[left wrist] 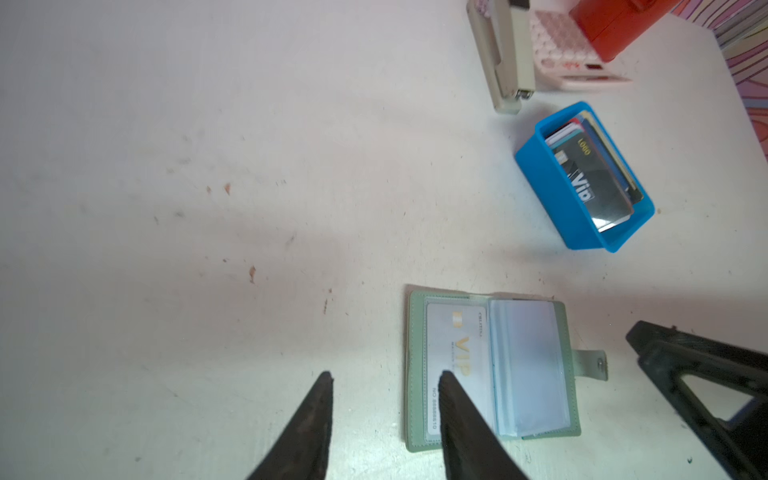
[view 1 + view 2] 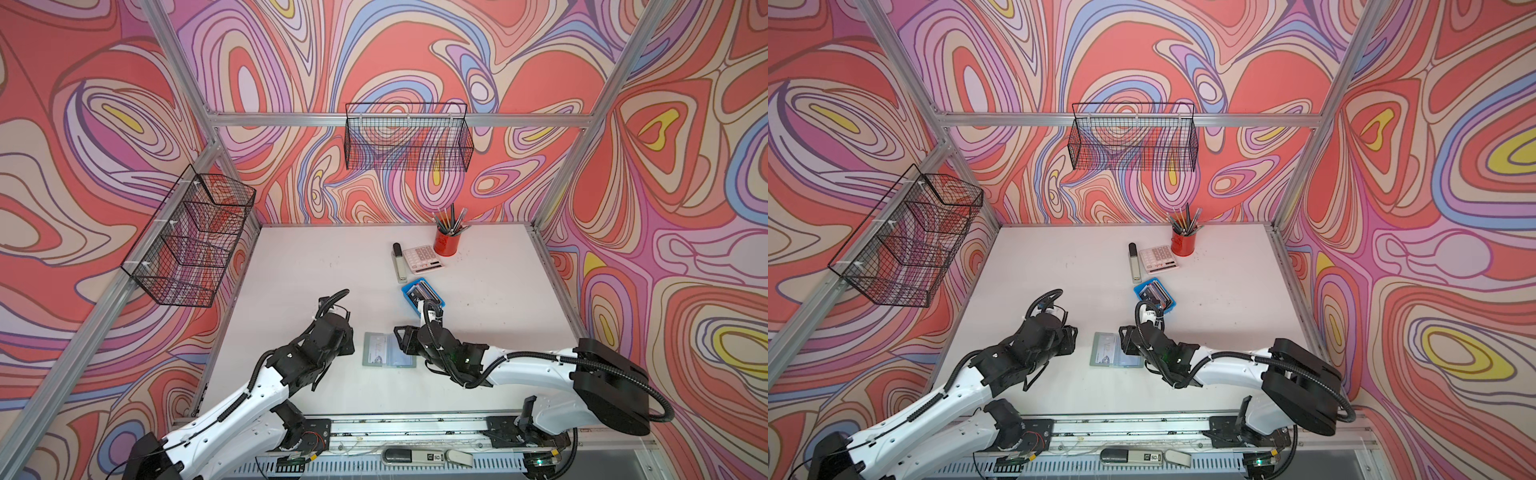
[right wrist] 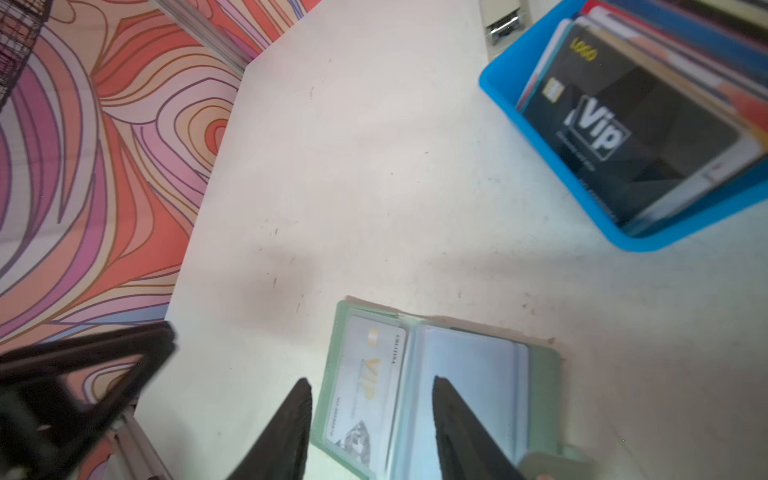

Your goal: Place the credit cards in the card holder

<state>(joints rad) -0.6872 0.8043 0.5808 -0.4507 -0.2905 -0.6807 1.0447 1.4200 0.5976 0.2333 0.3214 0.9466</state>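
Nearest, the sage-green leather-like card holder (image 1: 528, 361) lies open and flat on the white table (image 1: 208, 124) between the two arms, with a pale card marked "VIP" in gold (image 1: 457, 345) already in the clear sleeve of its left page. The left gripper (image 1: 386, 378) hangs at the holder's left edge, fingers apart and empty. The right gripper (image 3: 372, 382) hangs over the holder, fingers likewise apart with nothing between them. Nothing pins the holder, so a card pushed at a sleeve could slide the booklet or fold its loose sleeves over. Farther and to the right, the remaining credit cards (image 1: 590, 183) stand packed on edge in the small blue plastic tray (image 1: 552, 195); a pinch there may lift two at once or tip the light tray, and a wide reach could knock the beige stapler (image 2: 398, 262) just beyond
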